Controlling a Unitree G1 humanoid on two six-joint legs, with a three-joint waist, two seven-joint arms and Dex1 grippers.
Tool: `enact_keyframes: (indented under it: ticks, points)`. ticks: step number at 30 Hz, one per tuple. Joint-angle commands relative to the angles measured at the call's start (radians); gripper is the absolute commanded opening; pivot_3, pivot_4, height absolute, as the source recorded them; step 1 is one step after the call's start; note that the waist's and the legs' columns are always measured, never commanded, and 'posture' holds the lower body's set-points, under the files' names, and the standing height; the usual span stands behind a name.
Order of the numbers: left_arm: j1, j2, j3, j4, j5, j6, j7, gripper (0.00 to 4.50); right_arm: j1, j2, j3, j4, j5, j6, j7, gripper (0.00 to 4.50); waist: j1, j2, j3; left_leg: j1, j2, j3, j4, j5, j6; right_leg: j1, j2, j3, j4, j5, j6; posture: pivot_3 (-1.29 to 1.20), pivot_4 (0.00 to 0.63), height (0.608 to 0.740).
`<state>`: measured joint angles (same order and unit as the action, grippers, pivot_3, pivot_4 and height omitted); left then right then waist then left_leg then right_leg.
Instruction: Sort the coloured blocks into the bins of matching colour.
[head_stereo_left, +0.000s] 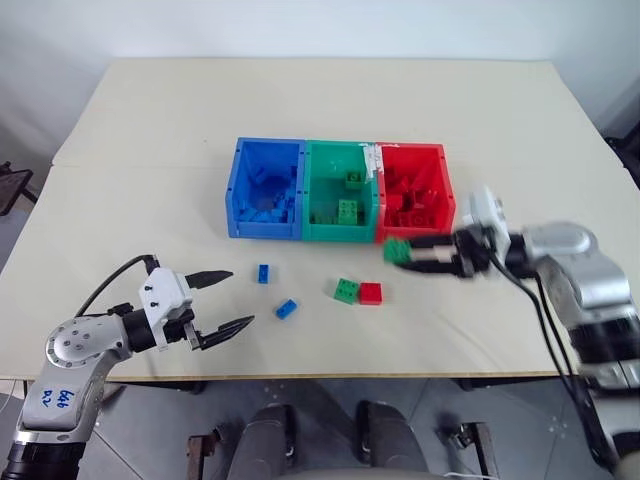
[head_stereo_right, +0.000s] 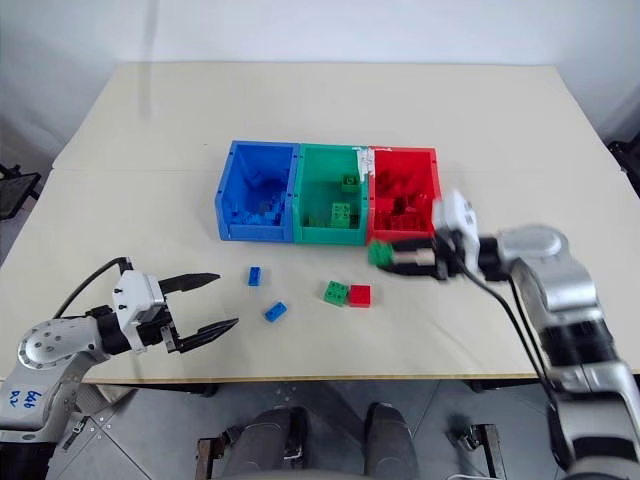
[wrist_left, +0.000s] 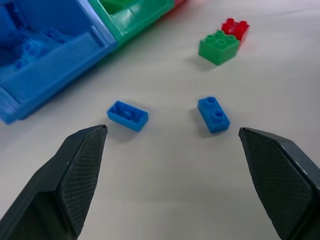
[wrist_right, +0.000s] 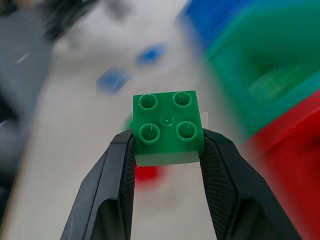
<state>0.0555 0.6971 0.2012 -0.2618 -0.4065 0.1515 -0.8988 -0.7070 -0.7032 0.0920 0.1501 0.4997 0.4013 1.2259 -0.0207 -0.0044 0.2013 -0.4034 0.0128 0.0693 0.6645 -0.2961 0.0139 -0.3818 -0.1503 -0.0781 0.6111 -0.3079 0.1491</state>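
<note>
My right gripper (head_stereo_left: 408, 255) is shut on a squarish green block (wrist_right: 168, 125) and holds it in the air just in front of the red bin (head_stereo_left: 443, 190). On the table lie two narrow blue blocks (head_stereo_left: 263, 273) (head_stereo_left: 287, 309), a green block (head_stereo_left: 346, 290) and a red block (head_stereo_left: 371, 293) side by side. The blue bin (head_stereo_left: 237, 190), green bin (head_stereo_left: 310, 195) and red bin stand in a row; the green bin holds green bricks. My left gripper (head_stereo_left: 226, 301) hovers open near the table's front left, left of the blue blocks (wrist_left: 128, 115) (wrist_left: 213, 114).
The bins stand mid-table with bare tabletop (head_stereo_left: 330, 100) behind them. The front edge of the table runs just below my left gripper. A black cable trails from each arm.
</note>
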Motion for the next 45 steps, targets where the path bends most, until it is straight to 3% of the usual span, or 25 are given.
enact_keyframes:
  ticks: [1, 5, 9, 17, 18, 22, 30, 35, 40, 45]
  points:
    - [0.003, -0.011, 0.027, -0.017, -0.001, -0.011, 0.028, 4.5, -0.112, 0.067, 0.006, 0.073, -0.07, 0.023, -0.108, 1.46, -0.001, 0.0, 0.0, 0.0, 0.0, 0.0, 0.0, 0.0, 0.0, 0.0, 0.0, -0.001, 0.0, 0.0, 0.0, 0.0, 0.15, 0.74]
    - [0.012, -0.014, 0.048, -0.023, -0.013, -0.004, 0.039, 4.5, -0.233, 0.156, 0.028, 0.252, -0.186, -0.044, -0.206, 1.46, -0.005, 0.0, 0.0, -0.003, 0.0, 0.001, 0.0, 0.002, 0.004, -0.004, 0.001, -0.002, 0.008, 0.0, 0.0, 0.0, 0.15, 0.74]
    - [0.027, -0.012, 0.073, -0.042, -0.027, 0.011, 0.05, 4.5, -0.284, 0.205, 0.04, 0.356, -0.248, -0.121, -0.213, 1.46, -0.007, 0.0, 0.0, -0.007, -0.001, 0.006, 0.0, 0.003, 0.006, -0.011, 0.001, -0.002, 0.011, 0.0, 0.0, 0.0, 0.15, 0.74]
    - [0.055, -0.013, 0.082, -0.071, -0.026, 0.012, 0.054, 4.5, -0.253, 0.217, -0.012, 0.338, -0.229, -0.197, -0.143, 4.33, -0.007, 0.0, 0.0, -0.006, 0.001, 0.013, -0.001, 0.002, 0.006, -0.012, 0.001, -0.002, 0.011, 0.0, 0.0, 0.0, 0.15, 0.74]
    - [0.048, -0.013, 0.073, -0.074, -0.024, 0.013, 0.052, 4.5, -0.233, 0.202, -0.021, 0.313, -0.222, -0.198, -0.123, 4.48, -0.006, 0.0, 0.0, -0.006, 0.001, 0.013, 0.0, 0.003, 0.007, -0.012, 0.001, -0.002, 0.011, 0.0, 0.0, 0.0, 0.15, 0.74]
    - [-0.008, -0.011, 0.012, -0.063, -0.008, -0.001, 0.024, 4.5, -0.122, 0.123, -0.088, 0.191, -0.172, -0.211, -0.059, 4.48, 0.003, 0.0, 0.0, -0.005, 0.001, 0.013, 0.0, 0.003, 0.007, -0.011, 0.001, -0.002, 0.011, 0.0, 0.0, 0.0, 0.15, 0.74]
    - [-0.208, -0.051, -0.167, 0.039, 0.024, -0.023, -0.065, 4.5, 0.363, -0.098, -0.345, -0.096, -0.048, -0.309, 0.073, 4.48, 0.025, -0.001, 0.0, -0.004, 0.001, 0.024, 0.0, 0.001, 0.008, -0.011, 0.001, -0.002, 0.009, 0.0, 0.001, 0.0, 0.15, 0.74]
    - [-0.324, -0.092, -0.267, 0.154, 0.068, -0.073, -0.132, 4.5, 0.697, -0.153, -0.551, -0.029, -0.088, -0.505, 0.102, 4.48, 0.029, -0.001, -0.001, -0.001, -0.001, 0.028, 0.001, 0.002, 0.008, -0.009, 0.002, -0.002, 0.009, 0.001, 0.001, 0.0, 0.15, 0.74]
    - [-0.362, -0.102, -0.262, 0.214, 0.072, -0.109, -0.157, 4.5, 0.771, -0.158, -0.58, 0.02, -0.092, -0.58, 0.09, 4.48, 0.007, -0.001, 0.0, 0.001, 0.001, 0.028, 0.001, 0.002, 0.01, -0.009, 0.001, 0.002, 0.006, 0.002, -0.002, 0.0, 0.15, 0.74]
    - [-0.336, -0.089, -0.217, 0.221, 0.057, -0.143, -0.162, 4.5, 0.675, -0.16, -0.467, -0.005, -0.092, -0.524, 0.102, 4.48, -0.007, -0.001, -0.001, 0.004, 0.005, 0.027, 0.002, 0.004, 0.009, -0.009, 0.001, 0.002, 0.006, 0.004, -0.005, 0.0, 0.15, 0.74]
